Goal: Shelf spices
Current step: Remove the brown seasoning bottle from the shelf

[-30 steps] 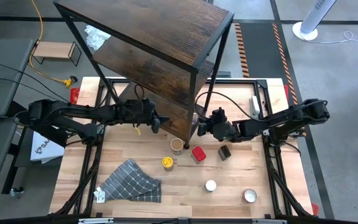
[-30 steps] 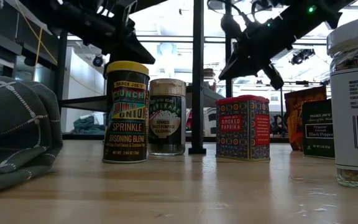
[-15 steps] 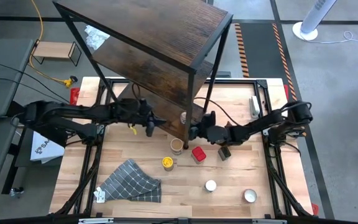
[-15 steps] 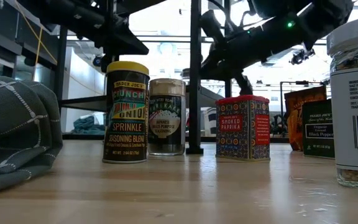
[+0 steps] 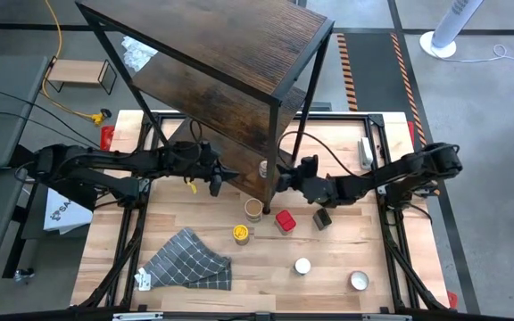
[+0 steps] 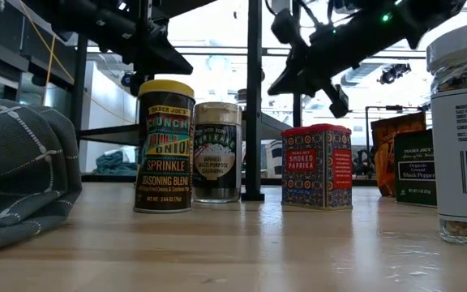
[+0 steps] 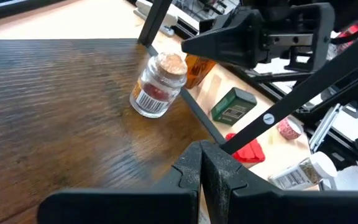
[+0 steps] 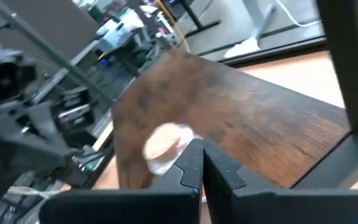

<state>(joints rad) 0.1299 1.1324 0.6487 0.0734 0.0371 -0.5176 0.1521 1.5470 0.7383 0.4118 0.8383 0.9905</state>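
Right pincer [image 5: 283, 177], fingers together and empty, hovered just beside small cork-lidded glass jar [image 5: 262, 167] on dark wooden shelf [image 5: 226, 53].

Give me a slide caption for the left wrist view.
Shut left gripper faces a cork-topped spice jar on the shelf board.

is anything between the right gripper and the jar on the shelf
Nothing visible. The right gripper, shut, points at the cork-lidded jar standing on the shelf board, with only bare wood between them. The shelf's black corner post stands just beside that path.
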